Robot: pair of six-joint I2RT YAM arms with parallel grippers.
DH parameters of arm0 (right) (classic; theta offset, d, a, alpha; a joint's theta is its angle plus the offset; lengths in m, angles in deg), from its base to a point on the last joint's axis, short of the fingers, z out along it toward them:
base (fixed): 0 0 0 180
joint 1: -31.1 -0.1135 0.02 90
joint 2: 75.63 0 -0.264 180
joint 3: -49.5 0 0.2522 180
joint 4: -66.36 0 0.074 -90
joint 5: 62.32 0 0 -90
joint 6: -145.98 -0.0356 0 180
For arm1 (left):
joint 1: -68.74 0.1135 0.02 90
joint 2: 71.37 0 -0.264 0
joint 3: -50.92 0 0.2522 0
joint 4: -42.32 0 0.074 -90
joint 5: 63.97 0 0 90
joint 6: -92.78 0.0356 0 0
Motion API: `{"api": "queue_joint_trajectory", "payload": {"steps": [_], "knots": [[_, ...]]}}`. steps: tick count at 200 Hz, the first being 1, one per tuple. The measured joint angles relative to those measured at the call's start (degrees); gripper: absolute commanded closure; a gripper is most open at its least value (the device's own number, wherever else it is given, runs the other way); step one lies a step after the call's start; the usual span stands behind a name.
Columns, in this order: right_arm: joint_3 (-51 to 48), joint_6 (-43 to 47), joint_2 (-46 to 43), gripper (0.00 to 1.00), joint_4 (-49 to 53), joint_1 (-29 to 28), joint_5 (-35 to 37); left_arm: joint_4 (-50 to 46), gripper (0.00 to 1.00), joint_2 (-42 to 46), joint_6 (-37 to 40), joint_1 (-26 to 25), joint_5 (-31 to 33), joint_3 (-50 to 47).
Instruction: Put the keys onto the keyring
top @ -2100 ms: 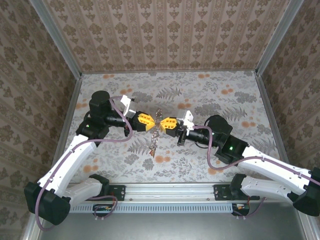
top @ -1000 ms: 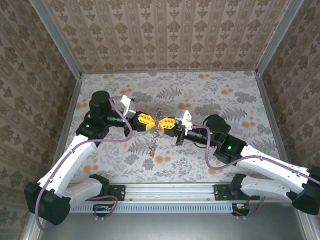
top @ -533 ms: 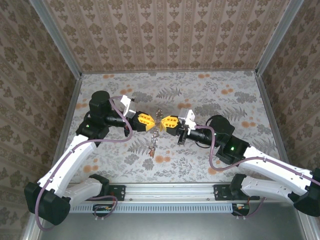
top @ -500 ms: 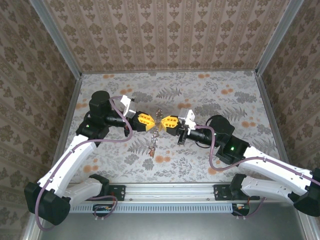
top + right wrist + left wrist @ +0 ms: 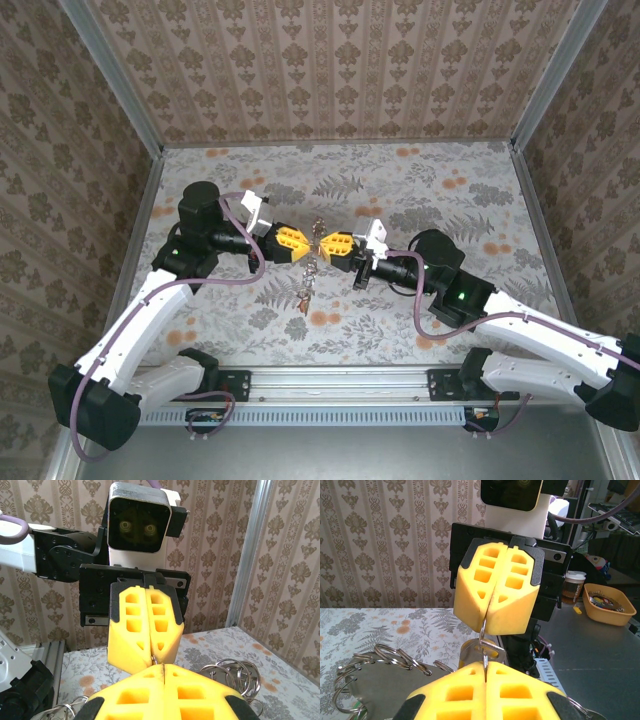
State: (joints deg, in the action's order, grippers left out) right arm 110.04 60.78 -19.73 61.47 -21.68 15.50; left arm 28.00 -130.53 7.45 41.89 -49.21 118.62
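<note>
Both grippers meet tip to tip above the table's middle. The left gripper (image 5: pixel 305 243) and the right gripper (image 5: pixel 326 245) are each shut on the thin grey keyring (image 5: pixel 316 240) between them. In the left wrist view, the keyring wire (image 5: pixel 483 630) runs from the left gripper (image 5: pixel 485 666) up into the right gripper's closed yellow fingers (image 5: pixel 512 597). A silver key (image 5: pixel 492 652) with a slotted head hangs on that wire. Several keys (image 5: pixel 305 285) dangle below the grippers on a chain. In the right wrist view the right gripper (image 5: pixel 163 666) faces the left gripper's fingers (image 5: pixel 130 630).
Loose steel rings (image 5: pixel 375 660) hang to the left of the left gripper, and more rings (image 5: pixel 232 672) show right of the right gripper. Patterned walls (image 5: pixel 330 70) enclose the table. An aluminium rail (image 5: pixel 340 405) runs along the near edge.
The right gripper rose slightly half a second ago and has settled back down. Both grippers stay shut at the same meeting point, and the hanging keys have barely moved.
</note>
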Motion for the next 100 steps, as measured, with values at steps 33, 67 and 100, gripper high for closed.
{"api": "queue_joint_trajectory", "payload": {"steps": [33,67,100], "knots": [[0.00,-0.02,-0.02,1.00,-0.02,0.00,0.00,0.00,1.00,0.00,0.00,0.00,0.00,0.00],[0.00,-0.04,-0.31,1.00,0.00,0.00,-0.02,0.00,1.00,0.00,0.00,0.00,0.00,0.00],[0.00,-0.26,-0.46,1.00,0.00,0.00,-0.02,0.00,1.00,0.00,-0.02,0.00,0.00,0.00]]}}
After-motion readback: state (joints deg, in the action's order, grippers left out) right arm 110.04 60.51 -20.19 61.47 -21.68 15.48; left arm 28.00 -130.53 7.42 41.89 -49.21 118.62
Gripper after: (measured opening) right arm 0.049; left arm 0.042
